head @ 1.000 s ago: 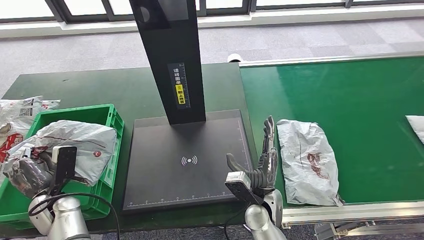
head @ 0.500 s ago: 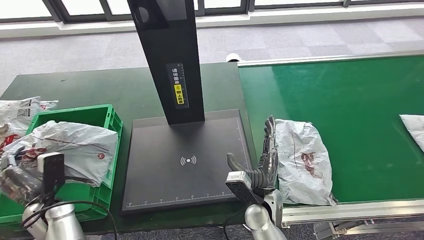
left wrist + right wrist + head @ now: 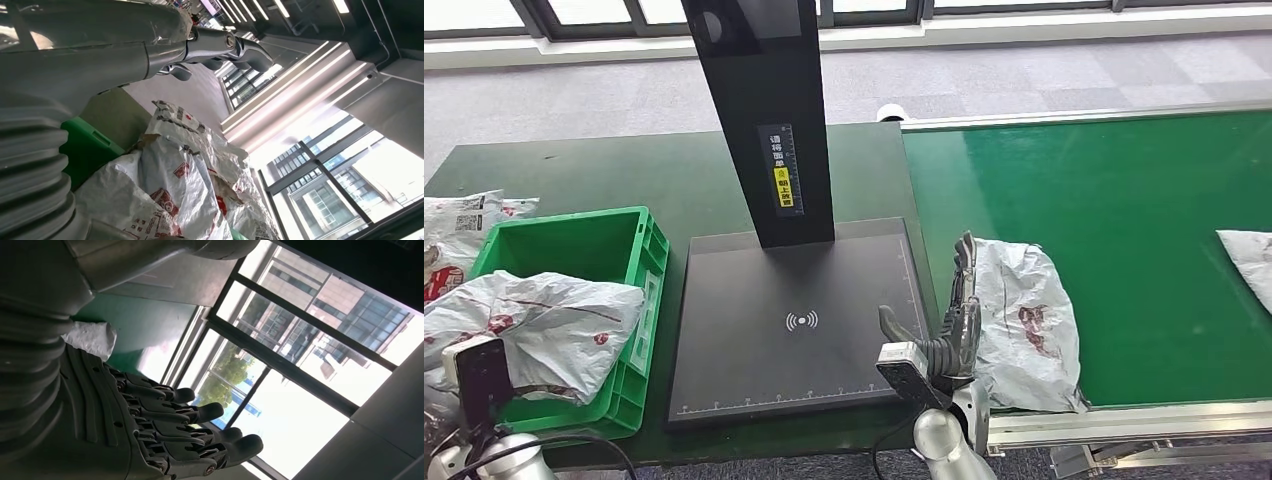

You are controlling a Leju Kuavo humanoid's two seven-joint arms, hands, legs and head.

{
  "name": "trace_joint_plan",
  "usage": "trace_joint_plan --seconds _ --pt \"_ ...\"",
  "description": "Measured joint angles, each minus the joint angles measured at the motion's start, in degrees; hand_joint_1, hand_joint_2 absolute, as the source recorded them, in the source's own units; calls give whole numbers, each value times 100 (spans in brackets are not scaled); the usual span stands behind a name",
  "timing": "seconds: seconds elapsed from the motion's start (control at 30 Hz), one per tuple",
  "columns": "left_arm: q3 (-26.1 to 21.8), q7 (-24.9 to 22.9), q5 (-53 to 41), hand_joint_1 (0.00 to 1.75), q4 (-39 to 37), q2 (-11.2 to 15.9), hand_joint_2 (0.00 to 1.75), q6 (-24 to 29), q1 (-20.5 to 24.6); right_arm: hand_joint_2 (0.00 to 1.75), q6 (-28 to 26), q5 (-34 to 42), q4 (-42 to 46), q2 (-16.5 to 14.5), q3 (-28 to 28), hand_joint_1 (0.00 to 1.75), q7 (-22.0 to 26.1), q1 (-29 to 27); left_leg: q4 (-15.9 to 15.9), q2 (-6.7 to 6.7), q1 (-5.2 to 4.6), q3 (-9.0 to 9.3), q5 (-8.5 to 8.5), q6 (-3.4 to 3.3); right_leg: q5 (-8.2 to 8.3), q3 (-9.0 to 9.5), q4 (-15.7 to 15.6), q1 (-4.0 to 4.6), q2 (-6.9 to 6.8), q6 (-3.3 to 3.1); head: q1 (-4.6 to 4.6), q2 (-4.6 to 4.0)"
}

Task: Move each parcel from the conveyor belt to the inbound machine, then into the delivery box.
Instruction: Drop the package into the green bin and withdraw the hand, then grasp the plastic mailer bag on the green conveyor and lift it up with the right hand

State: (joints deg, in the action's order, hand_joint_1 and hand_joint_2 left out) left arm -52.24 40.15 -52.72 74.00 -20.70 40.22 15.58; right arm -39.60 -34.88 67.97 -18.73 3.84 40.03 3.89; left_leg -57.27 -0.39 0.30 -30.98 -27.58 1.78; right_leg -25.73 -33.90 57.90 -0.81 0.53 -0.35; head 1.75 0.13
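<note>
Right hand: the right hand point(image 3: 954, 320) is standing on edge beside the scanner plate, at the near left border of the belt, fingers point(image 3: 200, 412) stretched straight and apart, thumb sticking out toward the plate; it is gripping nothing, and its fingers are lying just beside the edge of the nearest parcel, contact hard to tell.
Left hand: the left hand point(image 3: 220, 47) is showing in the wrist view with fingers lightly curled and nothing between them; it is hovering over the parcels in the crate without holding any.
Parcel on belt: a crumpled grey parcel point(image 3: 1024, 320) is lying flat on the green conveyor belt point(image 3: 1144, 200), at its near left end, right next to the right hand.
Second parcel: another pale parcel point(image 3: 1249, 255) is lying further along the belt at the picture's right edge, well apart from the first.
Inbound machine: the black scanner plate point(image 3: 794, 320) with its dark upright post point(image 3: 769, 110) is sitting on the dark green table point(image 3: 624, 175), between the belt and the crate, with nothing lying on it.
Delivery box: the green crate point(image 3: 574, 240) is standing to the left of the plate, and a white bag point(image 3: 534, 320) is draping over its near part.
Beside the crate: more white bags point(image 3: 459, 230) are lying on the table at the far left.
</note>
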Motion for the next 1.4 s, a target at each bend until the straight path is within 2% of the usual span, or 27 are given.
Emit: trace_joint_plan --seconds 0.97,1.03,1.07,1.1,1.17,1.2,1.27,1.33,1.4 --pt "119 0 -15 0 46 0 175 -1 -41 175 -48 -60 1 2 19 0 -1 -1 0 3 1 -4 0 1 0 -8 0 0 0 0 0 0" --pt "148 -2 146 0 109 1 175 -165 -121 175 -51 -240 -27 14 4 0 -180 27 0 6 1 -13 -2 3 0 -8 0 0 4 -1 1 0" --pt "229 -1 422 0 297 1 175 -390 -277 175 -52 -538 -127 50 -45 0 -457 112 -1 23 5 -11 -8 9 2 -14 0 1 22 -4 2 0" --pt "410 7 946 0 678 4 175 -634 -534 175 -52 -1016 -342 113 -162 0 -887 265 -9 54 10 -11 -15 17 10 -28 0 5 55 -8 -2 0" --pt "1118 40 2624 0 1721 5 175 -858 -1097 175 -51 -1963 -951 286 -610 0 -1741 650 -28 92 19 -17 -22 8 20 -52 -1 17 97 4 -8 0" --pt "1618 55 3592 0 2219 16 175 -813 -1315 175 -53 -2240 -1245 380 -885 0 -1982 812 -36 71 19 -32 -19 -7 19 -50 -1 20 75 18 -7 0" --pt "2623 53 5051 0 2890 58 175 -718 -1614 175 -58 -2432 -1653 516 -1315 0 -2070 1047 -39 0 14 -54 -12 -33 8 -32 -1 14 0 38 1 0" --pt "3358 34 5463 0 3343 102 175 -715 -1862 175 -60 -2617 -1953 562 -1588 0 -2049 1224 -44 -11 10 -58 -13 -33 9 -31 -1 10 -12 39 2 0" --pt "3805 28 5229 0 3654 117 175 -715 -2020 175 -59 -2737 -2165 562 -1814 0 -2044 1318 -48 -4 8 -60 -15 -33 10 -33 -1 10 -6 39 1 0"
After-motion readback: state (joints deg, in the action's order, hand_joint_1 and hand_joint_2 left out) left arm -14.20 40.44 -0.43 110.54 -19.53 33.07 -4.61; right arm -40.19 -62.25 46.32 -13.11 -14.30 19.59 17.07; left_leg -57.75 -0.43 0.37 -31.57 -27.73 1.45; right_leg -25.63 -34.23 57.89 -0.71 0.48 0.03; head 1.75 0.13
